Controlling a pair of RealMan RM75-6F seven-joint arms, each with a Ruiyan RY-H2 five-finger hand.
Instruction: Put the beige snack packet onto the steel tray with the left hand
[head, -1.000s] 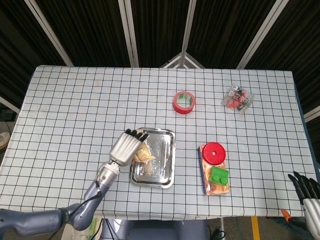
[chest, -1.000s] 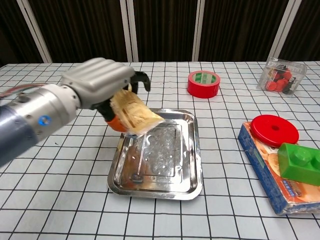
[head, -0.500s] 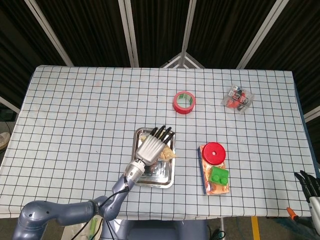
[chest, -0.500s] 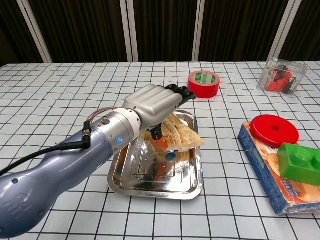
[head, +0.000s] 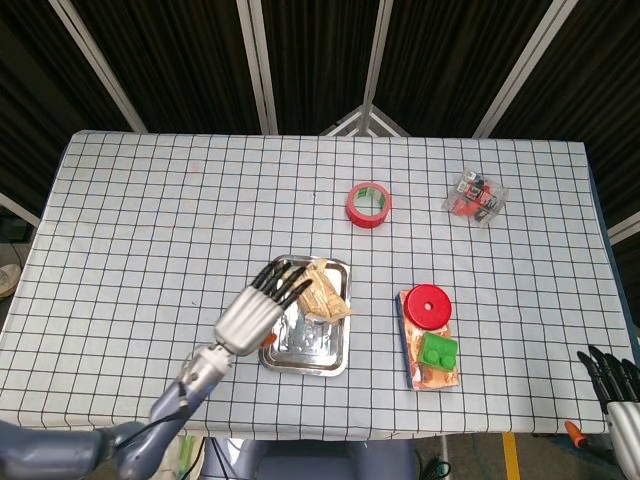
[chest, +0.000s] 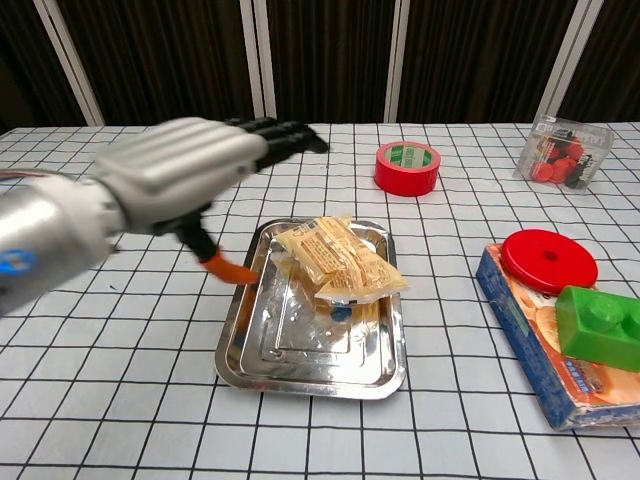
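Observation:
The beige snack packet (head: 324, 295) (chest: 338, 262) lies on the far right part of the steel tray (head: 303, 344) (chest: 302, 365), its right end over the rim. Nothing holds it. My left hand (head: 258, 309) (chest: 190, 170) hovers above the tray's left side, open, fingers stretched out, apart from the packet. My right hand (head: 615, 385) shows only at the bottom right corner of the head view, off the table; its fingers stand apart with nothing in them.
A red tape roll (head: 368, 204) (chest: 407, 167) lies beyond the tray. At the right a blue snack box (chest: 545, 345) carries a red lid (head: 427, 305) (chest: 548, 259) and a green block (head: 438, 349) (chest: 603, 326). A clear box of small parts (head: 475, 197) (chest: 564, 153) sits far right.
My left hand carried the packet over the tray, let it go there, and has drawn back to the left with its fingers spread. The packet now lies on the tray.

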